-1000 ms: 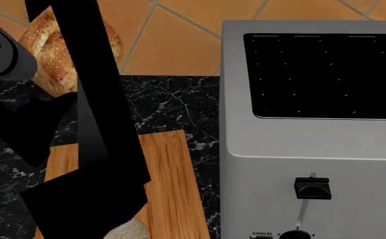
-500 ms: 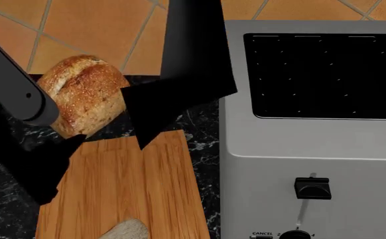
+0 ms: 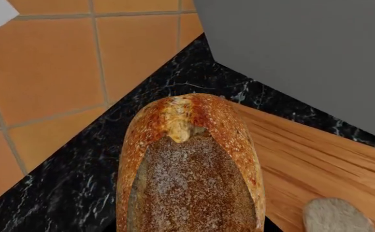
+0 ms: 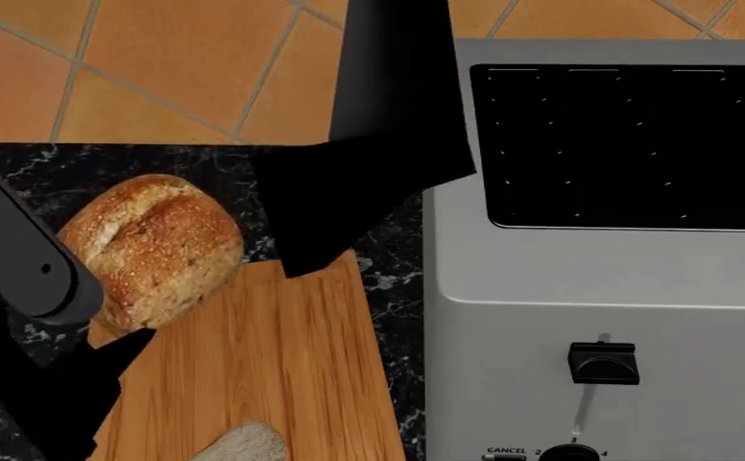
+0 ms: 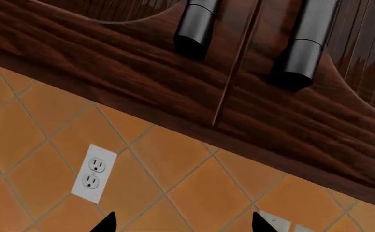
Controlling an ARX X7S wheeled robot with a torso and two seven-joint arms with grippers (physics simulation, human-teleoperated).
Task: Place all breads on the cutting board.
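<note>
Counter: black marbled stone counter (image 4: 386, 240) is seen below an orange tiled wall (image 4: 155, 67), with the task's things set toward its left part.
Left arm: the grey link of the left arm (image 4: 20, 254) is seen at the left edge of the head view; its gripper is partly seen at the loaf, its jaws closed on the bread.
Loaf: the large crusty loaf (image 4: 153, 248) is seen over the far-left corner of the cutting board (image 4: 270, 365), part over wood and part over stone; it is carried by the left gripper.
Slice: the pale slice (image 4: 242, 444) is already laid at the board's near edge, well apart from the loaf.
Right arm: a black link of the right arm (image 4: 372, 144) is seen crossing above the board's far edge; the right gripper (image 5: 182, 223) shows two finger tips standing apart with nothing between them, pointed at the tiled wall and an outlet (image 5: 92, 173).
Toaster: a grey toaster (image 4: 603, 250) stands just beside the board's right edge.
Risk: if released here, the loaf is judged likely to tip or roll off the far-left corner onto stone, since much of it overhangs.
Risk: a hurried shift rightward could knock the right arm's link.
</note>
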